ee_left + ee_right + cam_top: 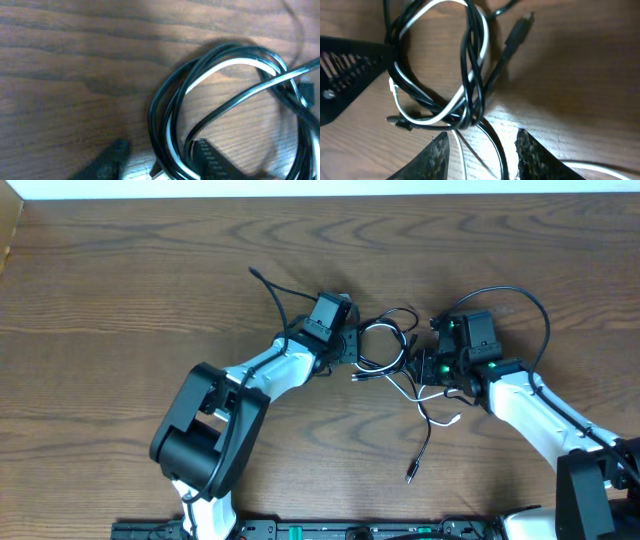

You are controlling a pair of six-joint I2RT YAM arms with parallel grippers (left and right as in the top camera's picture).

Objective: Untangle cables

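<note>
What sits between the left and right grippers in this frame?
The overhead view shows the tangled coil of black cable and white cable filling the gap between the left gripper and right gripper.

A tangle of black cable [383, 327] and white cable [441, 421] lies on the wooden table [120, 270] between the left gripper [350, 348] and the right gripper [425, 368]. Both grippers sit right at the tangle. One black strand trails toward the near edge and ends in a small plug [410, 474].
</note>
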